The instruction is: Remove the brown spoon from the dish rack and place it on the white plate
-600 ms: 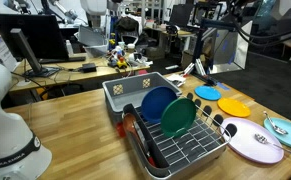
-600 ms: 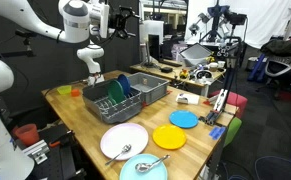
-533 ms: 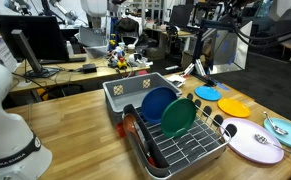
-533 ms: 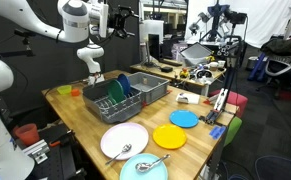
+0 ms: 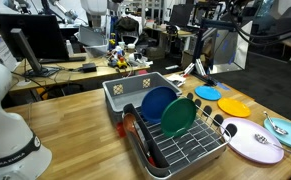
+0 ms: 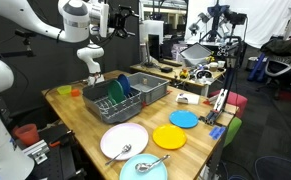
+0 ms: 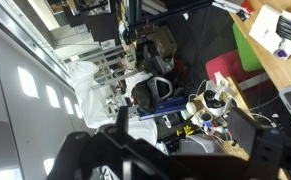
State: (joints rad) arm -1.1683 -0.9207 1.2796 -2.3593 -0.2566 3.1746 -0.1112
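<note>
Silver wire, dark frame: dish rack (image 5: 185,150). In it, deep blue plate (image 5: 156,103) beside green plate (image 5: 178,117). Pale white, faintly lilac: white plate (image 5: 251,141). Plain yellow plate (image 5: 233,105); light-blue plate (image 5: 285,129); grey basket (image 5: 133,90); light wood bench (image 5: 75,115).

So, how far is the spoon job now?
Done: nothing yet. The brown spoon lies in the rack.
In hand: nothing. The gripper hangs up by the rack, and in the wrist view its jaws stand apart and empty.
Left: go down, grasp the spoon, lift it out and lay it on the white plate, which already bears a silver utensil.
</note>
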